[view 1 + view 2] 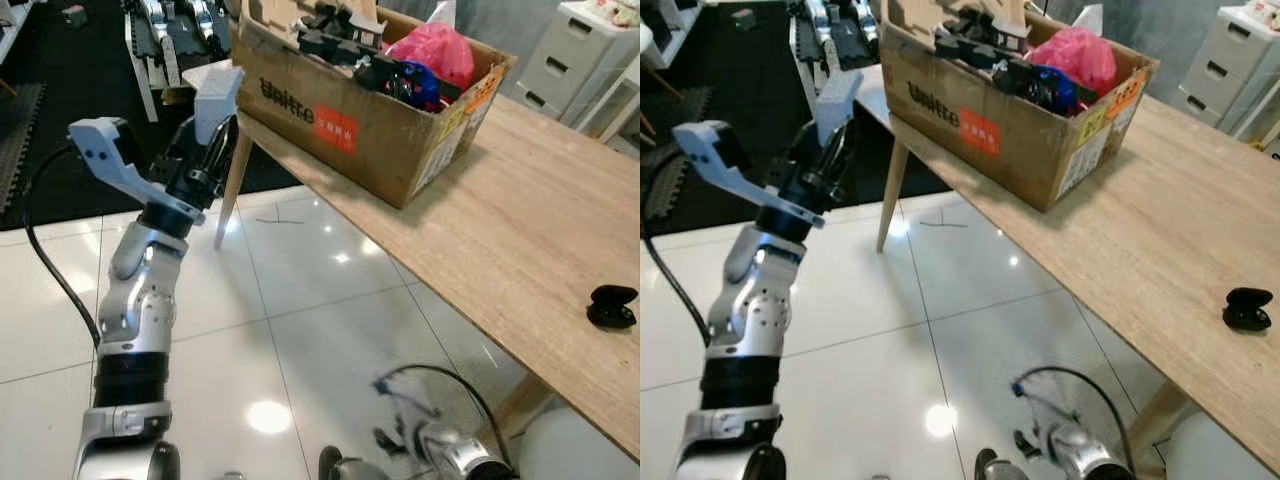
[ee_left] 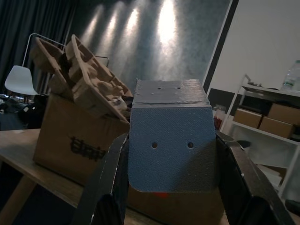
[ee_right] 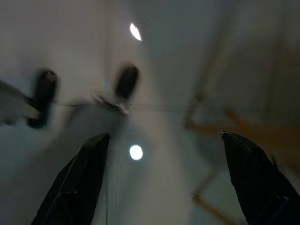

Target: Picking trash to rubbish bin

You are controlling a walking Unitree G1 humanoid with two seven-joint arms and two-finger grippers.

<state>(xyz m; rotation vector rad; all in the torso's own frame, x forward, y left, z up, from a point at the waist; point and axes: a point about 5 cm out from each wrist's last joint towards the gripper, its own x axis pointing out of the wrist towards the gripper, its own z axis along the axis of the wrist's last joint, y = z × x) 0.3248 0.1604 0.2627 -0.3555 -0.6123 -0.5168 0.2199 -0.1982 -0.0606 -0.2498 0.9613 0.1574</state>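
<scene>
— Trash in hand: what is the left gripper (image 1: pixel 212 150) carrying?

— A thick, blocky grey-blue piece (image 2: pixel 169 140) with two small holes — its fingers (image 2: pixel 105 183) clamp it from either side, its long axis running out along them and up toward the table (image 1: pixel 520 230).

— And where does it have to go?

— Judging by the task, into the cardboard box (image 1: pixel 370 125) on the table's far left end, already heaped with a pink bag (image 1: pixel 435 50) and black scraps. The box lies ahead of the gripper and to its right, its rim higher than the piece's tip, so the move looks like a lift and a reach rightward.

— The other arm?

— The right gripper (image 3: pixel 164 183) hangs low over the white floor (image 1: pixel 300 320), fingers apart and holding nothing. The left is plainly nearer the box.
</scene>
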